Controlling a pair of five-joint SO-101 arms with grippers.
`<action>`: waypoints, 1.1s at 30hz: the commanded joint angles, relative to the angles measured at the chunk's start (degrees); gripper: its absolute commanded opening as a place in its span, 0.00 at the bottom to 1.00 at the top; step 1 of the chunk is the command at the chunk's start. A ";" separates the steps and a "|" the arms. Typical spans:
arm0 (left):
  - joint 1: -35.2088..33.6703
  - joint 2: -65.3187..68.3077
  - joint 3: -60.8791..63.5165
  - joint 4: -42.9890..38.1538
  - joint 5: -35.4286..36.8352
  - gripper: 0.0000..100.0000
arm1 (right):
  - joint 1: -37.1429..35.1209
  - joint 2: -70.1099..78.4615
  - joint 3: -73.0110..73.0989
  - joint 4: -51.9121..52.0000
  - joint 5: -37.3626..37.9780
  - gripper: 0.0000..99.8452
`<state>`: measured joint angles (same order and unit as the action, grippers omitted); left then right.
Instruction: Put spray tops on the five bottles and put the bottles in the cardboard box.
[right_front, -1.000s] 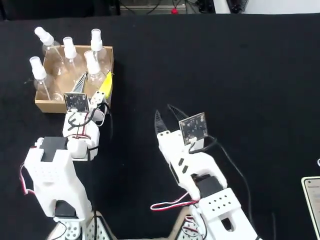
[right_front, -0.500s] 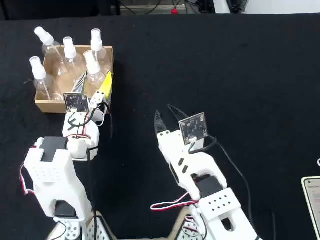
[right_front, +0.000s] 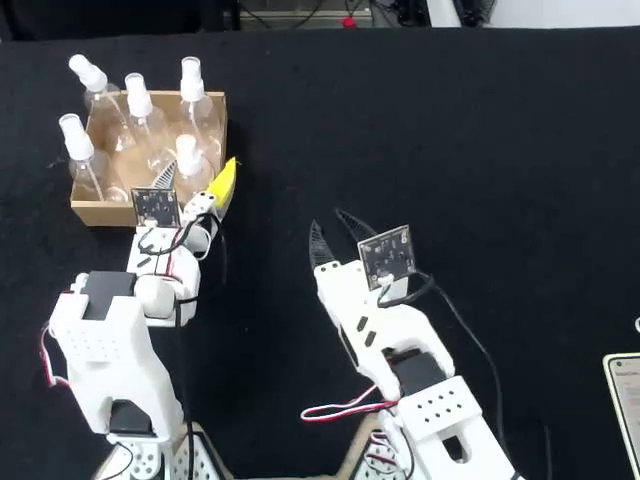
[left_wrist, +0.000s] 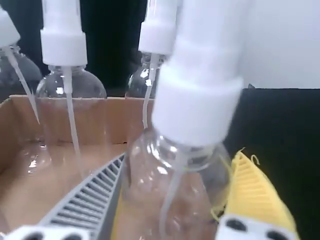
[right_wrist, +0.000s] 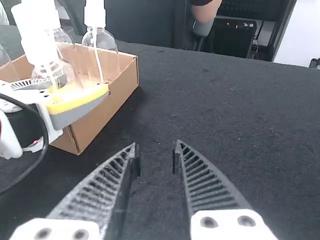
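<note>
**A:** Start at the left gripper. What is it doing?

**B:** The left gripper (right_front: 197, 170) hangs over the 4 o'clock corner of the cardboard box (right_front: 95, 212), jaws spread wide rather than clamped. Its grey finger (left_wrist: 85, 200) reaches down inside the box and its yellow finger (right_front: 222, 183) lies out over the side wall. The fifth bottle (left_wrist: 172, 195) stands upright between them, on the box floor. I can't tell from the left wrist view whether the grey finger touches the bottle.

**A:** Is that one capped?

**B:** Yes, a white spray top (left_wrist: 200, 95) sits square on its neck.

**A:** And the other arm?

**B:** The right gripper (right_wrist: 156, 150) sits low over the black table (right_front: 480, 140), at about 4 o'clock from the box and well apart from it. Its fingers are narrowly parted with nothing between them.

**A:** What else is in the box?

**B:** The box lies at 10 o'clock on the table, seen from the arm bases. The four other bottles (right_front: 140, 115) stand in it along the 9 to 12 o'clock sides, each with a white top on.

**A:** So how far along is the job?

**B:** Nearly finished, I judge: five tops are on and five bottles are in the box. What seems left is to lift the left gripper clear. The risk there is a finger catching the fifth bottle or the wall and tipping something.
</note>
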<state>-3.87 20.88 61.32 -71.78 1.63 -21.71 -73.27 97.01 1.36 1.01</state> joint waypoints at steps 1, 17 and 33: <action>-0.40 -0.97 1.19 -5.98 0.35 0.30 | -0.44 -0.84 -0.04 -0.09 0.53 0.11; 1.10 -0.97 2.95 -9.85 0.09 0.30 | -0.44 -0.57 -0.04 -0.09 0.53 0.11; 1.71 -25.14 12.18 9.76 1.05 0.30 | -0.44 -0.75 -0.04 -0.09 0.53 0.11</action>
<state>-2.99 4.35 73.01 -69.14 1.63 -21.71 -73.27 97.01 1.36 1.01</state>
